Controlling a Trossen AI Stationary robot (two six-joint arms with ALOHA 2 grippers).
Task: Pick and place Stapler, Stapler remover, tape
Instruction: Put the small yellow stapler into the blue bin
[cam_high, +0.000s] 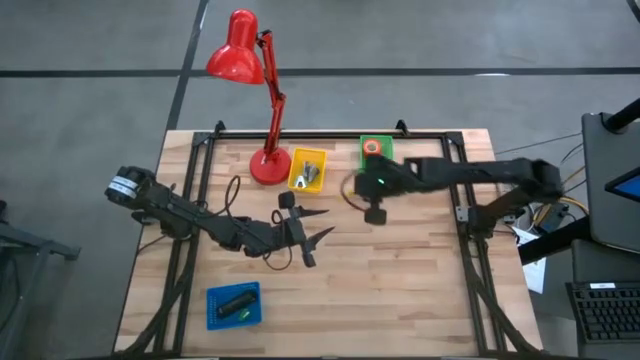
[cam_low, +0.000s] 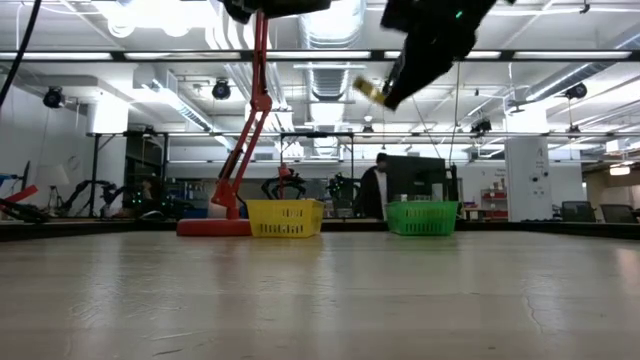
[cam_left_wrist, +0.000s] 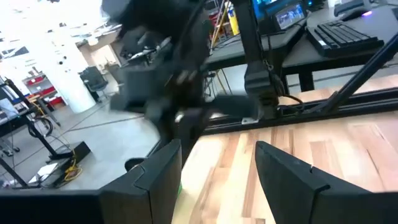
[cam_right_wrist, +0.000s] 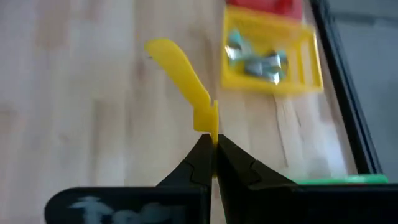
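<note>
My right gripper (cam_right_wrist: 213, 146) is shut on a curved yellow plastic piece (cam_right_wrist: 180, 68), held high above the table in the low view (cam_low: 370, 90), near the yellow basket (cam_high: 307, 170) and the green basket (cam_high: 377, 150). The green basket holds a tape roll (cam_high: 372, 148). The yellow basket holds silver metal pieces (cam_right_wrist: 258, 59). The black stapler (cam_high: 237, 303) lies in the blue basket (cam_high: 234, 305) at the near left. My left gripper (cam_high: 322, 225) is open and empty over the table's middle; its fingers also show in the left wrist view (cam_left_wrist: 217, 180). My right gripper pinches the yellow piece by its narrow end (cam_right_wrist: 210, 124) between its two fingertips. The rest of the piece sticks out beyond the fingers, lifted clear of the table.
A red desk lamp (cam_high: 262, 90) stands at the far edge with its base (cam_high: 268, 166) beside the yellow basket. A black frame rail (cam_high: 330, 135) runs round the table. Bare wood lies at the near right (cam_high: 400, 290). A person sits in the room behind (cam_low: 375, 190).
</note>
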